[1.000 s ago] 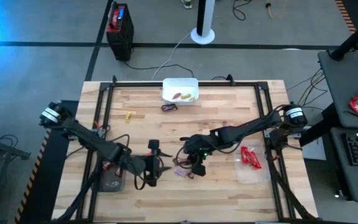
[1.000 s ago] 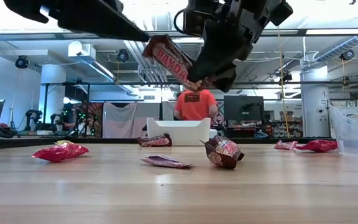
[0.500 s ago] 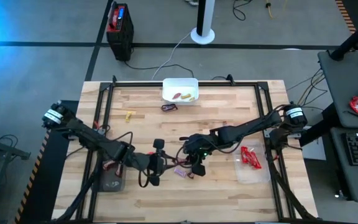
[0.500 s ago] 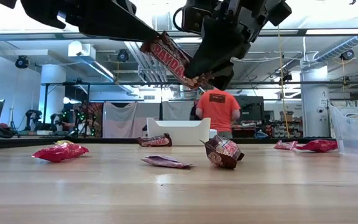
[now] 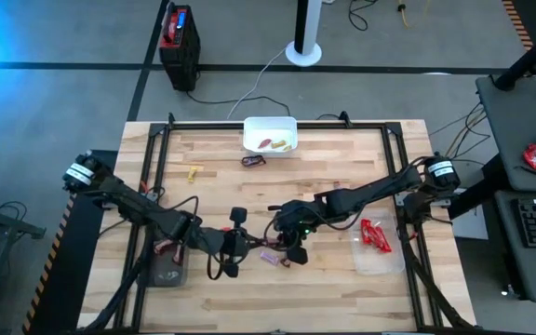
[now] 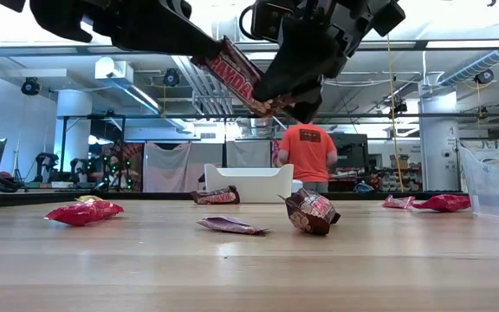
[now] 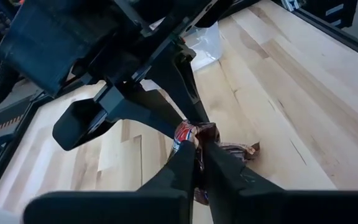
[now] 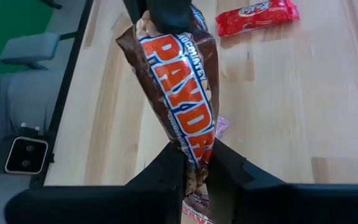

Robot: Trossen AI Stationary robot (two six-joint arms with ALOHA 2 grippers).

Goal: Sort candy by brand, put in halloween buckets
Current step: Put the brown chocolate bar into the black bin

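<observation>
As both grippers clamp it, PayDay bar (image 8: 182,106) between left gripper (image 7: 199,149), right gripper (image 8: 194,163)

Glossy plastic candy wrapper (image 8: 182,93); matt wood table (image 5: 342,167).

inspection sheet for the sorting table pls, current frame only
Surface: butcher-block table, black frame rails.
Job's things: PayDay bar held in the air by both grippers; white bin at far edge with candies; grey bin by left arm; clear bin by right arm with red candies; loose candies on the wood.
Clutter: nothing seen.
Grippers: left gripper shut on one end of the bar; right gripper shut on the other.
Cables: white cable on the floor.
Surroundings: person in orange shirt behind the table; black-and-red box.
</observation>
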